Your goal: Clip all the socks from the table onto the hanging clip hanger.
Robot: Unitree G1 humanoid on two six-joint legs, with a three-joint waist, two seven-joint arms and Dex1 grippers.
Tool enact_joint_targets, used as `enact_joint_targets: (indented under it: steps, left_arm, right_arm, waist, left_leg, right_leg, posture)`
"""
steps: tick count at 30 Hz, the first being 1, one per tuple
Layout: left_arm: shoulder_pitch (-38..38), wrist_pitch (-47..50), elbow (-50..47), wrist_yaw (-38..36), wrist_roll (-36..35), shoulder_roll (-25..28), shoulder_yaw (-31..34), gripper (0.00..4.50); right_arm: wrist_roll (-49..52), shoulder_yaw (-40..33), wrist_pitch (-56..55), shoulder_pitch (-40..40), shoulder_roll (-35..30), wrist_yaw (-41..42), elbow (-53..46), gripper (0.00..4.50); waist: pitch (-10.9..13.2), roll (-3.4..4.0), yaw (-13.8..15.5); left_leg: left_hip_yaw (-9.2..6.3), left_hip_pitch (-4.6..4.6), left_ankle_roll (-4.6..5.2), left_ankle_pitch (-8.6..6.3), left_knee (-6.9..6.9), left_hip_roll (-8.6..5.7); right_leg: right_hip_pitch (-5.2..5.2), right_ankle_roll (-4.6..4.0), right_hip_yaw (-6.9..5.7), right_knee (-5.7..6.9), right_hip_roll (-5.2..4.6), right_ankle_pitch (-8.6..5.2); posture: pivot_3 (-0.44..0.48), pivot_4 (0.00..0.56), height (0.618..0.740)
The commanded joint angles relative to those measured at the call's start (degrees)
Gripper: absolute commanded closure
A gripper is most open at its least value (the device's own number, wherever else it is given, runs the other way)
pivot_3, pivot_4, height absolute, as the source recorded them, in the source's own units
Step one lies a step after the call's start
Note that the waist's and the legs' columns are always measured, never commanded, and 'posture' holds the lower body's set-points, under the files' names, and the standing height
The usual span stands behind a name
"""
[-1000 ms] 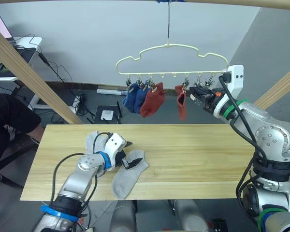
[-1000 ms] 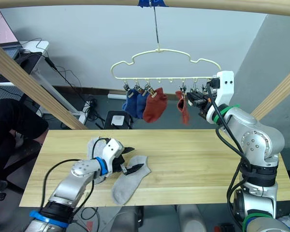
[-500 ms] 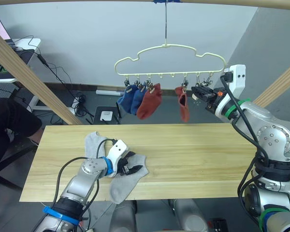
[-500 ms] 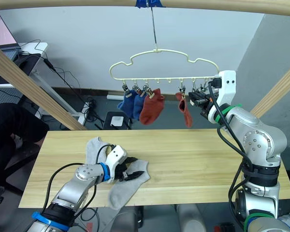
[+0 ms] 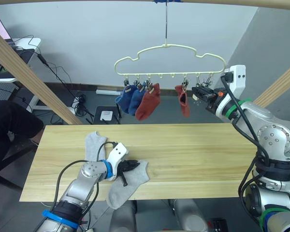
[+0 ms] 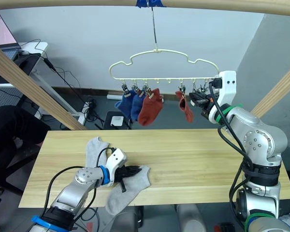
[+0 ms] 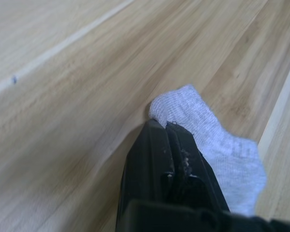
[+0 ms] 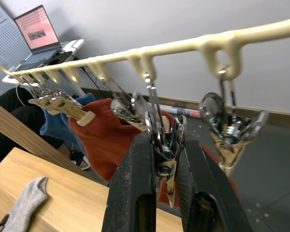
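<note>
Two light grey socks lie on the table (image 5: 193,154): one flat sock (image 5: 93,143) at the left, the other grey sock (image 5: 128,181) pinched by the closed left pincer (image 5: 127,169) near the front edge. Four socks, two blue (image 5: 128,99) and two rust red (image 5: 147,102), hang on the clip hanger (image 5: 169,60). The right pincer (image 8: 165,159) is clamped on a silver clip (image 8: 160,130).

head stereo: high, down over table (image 5: 193,150) | wrists: close along end effectors | shared: clip hanger (image 6: 157,53)
</note>
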Motion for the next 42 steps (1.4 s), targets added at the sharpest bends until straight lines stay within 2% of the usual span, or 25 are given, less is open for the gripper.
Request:
enact_joint_targets:
  steps: [1,3,7,11,16,19,23,27,42]
  left_arm:
    - [-0.3,-2.3,-1.0,-1.1,-0.4,-0.4,-0.5,4.46]
    - [-1.3,-2.9,-1.6,-1.3,-1.5,-1.3,0.2,4.46]
    - [-5.8,8.3,-10.6,-3.9,-15.9,-5.1,5.9,4.46]
    - [-9.5,14.2,-14.6,-4.9,-21.0,-6.3,6.4,4.46]
    - [-12.7,18.0,-16.9,-4.0,-24.8,-8.0,6.9,4.46]
    - [-16.1,22.7,-16.8,-2.7,-28.6,-9.8,8.2,4.46]
    - [-20.8,28.4,-14.7,-0.1,-33.5,-12.7,10.6,4.46]
    - [-24.5,30.6,-13.1,0.7,-36.4,-14.6,12.1,4.46]
    - [-30.5,28.8,-7.5,0.2,-36.4,-16.4,12.5,4.46]
  right_arm:
    - [-0.4,-0.8,-1.4,-1.3,-1.1,1.2,-0.4,4.29]
    - [-0.2,-1.2,-1.2,-1.6,-1.4,1.5,0.2,4.29]
    - [6.7,-6.1,5.8,-3.9,-1.8,1.8,3.4,4.29]
    - [14.1,-9.8,13.1,-5.6,-2.9,2.4,4.5,4.29]
    - [24.9,-16.4,19.7,-7.9,-0.4,-3.8,7.0,4.29]
    - [37.7,-19.6,20.3,-9.5,0.2,-10.1,12.7,4.29]
    - [56.8,-16.9,13.4,-6.6,-1.1,-22.9,16.2,4.29]
    - [67.9,-11.6,6.7,-3.7,-4.0,-29.8,14.4,4.29]
    - [69.3,-7.0,2.9,-1.0,-7.2,-28.0,11.9,4.29]
  waist:
    - [0.0,0.0,0.0]
    - [0.0,0.0,0.0]
    - [0.0,-0.02,0.2]
    - [0.0,-0.02,0.1]
    - [0.0,-0.02,-0.8]
    - [0.0,-0.03,-0.9]
    - [0.0,-0.03,-1.0]
    - [0.0,-0.03,-1.1]
    - [0.0,-0.04,-0.9]
  left_leg:
    - [0.0,0.0,0.0,0.0,0.0,0.0]
    - [-0.01,0.0,0.0,0.0,0.0,0.01]
    - [-0.02,-0.09,0.0,0.0,0.13,-0.02]
    - [-0.03,-0.11,0.01,0.0,0.25,-0.02]
    - [-0.03,-0.1,0.01,-0.01,0.24,-0.02]
    - [-0.04,-0.1,0.02,-0.01,0.27,-0.01]
    - [-0.02,-0.13,0.02,-0.01,0.4,-0.02]
    - [-0.01,-0.15,0.03,-0.01,0.39,-0.02]
    - [-0.02,-0.15,0.03,-0.01,0.4,0.0]
  right_leg:
    - [0.0,0.0,0.0,0.0,0.0,0.0]
    - [0.0,0.0,-0.01,0.0,0.01,0.0]
    - [0.0,0.0,-0.03,0.0,-0.02,0.0]
    - [0.06,0.02,-0.03,0.0,0.0,0.01]
    - [0.07,0.02,-0.03,0.0,0.01,0.01]
    - [0.08,0.02,-0.03,0.01,0.03,0.01]
    - [0.11,0.04,0.0,0.01,0.04,0.02]
    - [0.11,0.06,0.01,-0.01,0.05,0.01]
    - [0.11,0.31,0.02,-0.04,0.09,-0.15]
  posture:
    - [-0.177,0.285,0.74]
    - [-0.178,0.285,0.74]
    - [-0.181,0.285,0.74]
    - [-0.185,0.284,0.74]
    - [-0.194,0.285,0.74]
    - [-0.198,0.288,0.74]
    - [-0.196,0.285,0.74]
    - [-0.198,0.285,0.74]
    - [-0.201,0.293,0.74]
